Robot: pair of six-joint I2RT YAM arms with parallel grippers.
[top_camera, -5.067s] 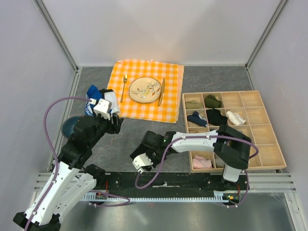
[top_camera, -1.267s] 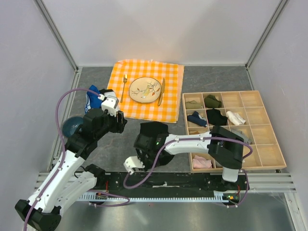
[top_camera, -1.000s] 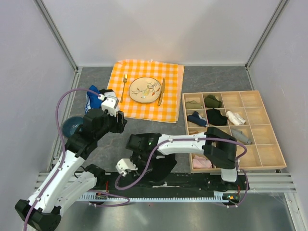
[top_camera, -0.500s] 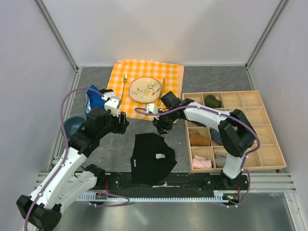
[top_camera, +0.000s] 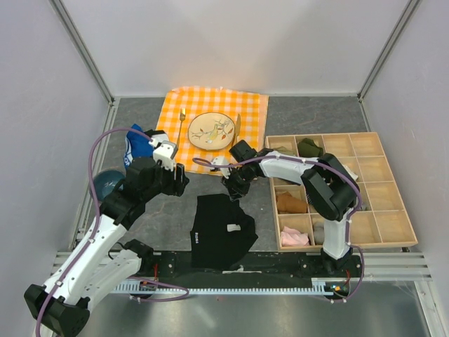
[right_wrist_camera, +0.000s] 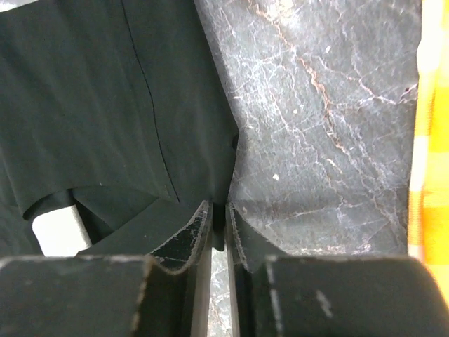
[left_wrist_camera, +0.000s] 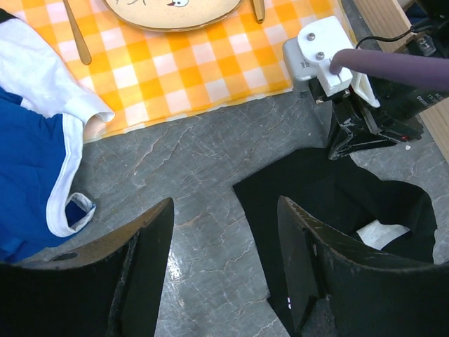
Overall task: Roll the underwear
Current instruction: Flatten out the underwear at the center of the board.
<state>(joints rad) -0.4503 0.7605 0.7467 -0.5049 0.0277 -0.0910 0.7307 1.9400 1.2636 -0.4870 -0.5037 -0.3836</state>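
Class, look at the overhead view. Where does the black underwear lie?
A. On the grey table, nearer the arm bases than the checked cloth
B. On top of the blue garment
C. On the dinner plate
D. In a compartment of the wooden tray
A: the underwear is spread on the bare grey table, on the near side of the orange checked cloth and apart from it.

underwear (top_camera: 221, 228): matt black soft cloth, smooth, fine stitched seams. table (top_camera: 175, 210): grey stone-look top, pale veins, slight sheen. checked cloth (top_camera: 249, 144): orange and white woven fabric, matt. plate (top_camera: 200, 135): glossy ceramic. fork (top_camera: 181, 126): gold-toned metal, dull shine. tray (top_camera: 393, 225): pale bare wood, matt. blue garment (left_wrist_camera: 28, 175): smooth fabric, white trim. right gripper (right_wrist_camera: 219, 221) fingers: matt black plastic, scuffed pale at the edges.
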